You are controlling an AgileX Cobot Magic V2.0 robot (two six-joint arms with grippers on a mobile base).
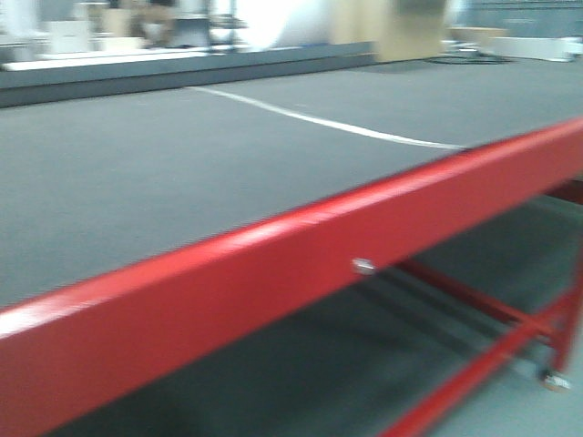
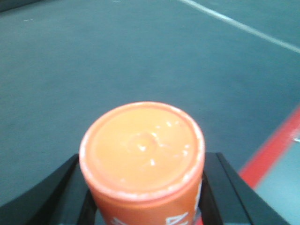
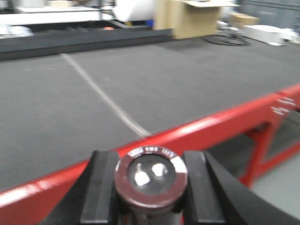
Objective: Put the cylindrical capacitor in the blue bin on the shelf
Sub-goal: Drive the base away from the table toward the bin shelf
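Note:
The cylindrical capacitor (image 3: 151, 174), a dark brown-black stub with a pale rim segment and two shiny terminals on top, stands upright in my right gripper (image 3: 150, 186). Its black fingers (image 3: 104, 187) are shut on the capacitor's sides, above the table's red edge. In the left wrist view my left gripper (image 2: 143, 192) is shut on an orange cylinder (image 2: 142, 147) with white lettering, whose round end faces the camera. The blue bin and the shelf are out of view.
A dark grey mat (image 1: 182, 164) covers a red-framed table (image 1: 273, 291), crossed by a pale seam line (image 1: 328, 123). Red lower rails (image 1: 483, 309) and a caster (image 1: 553, 381) show under it. A cardboard box (image 3: 187, 16) and clutter stand beyond the far side.

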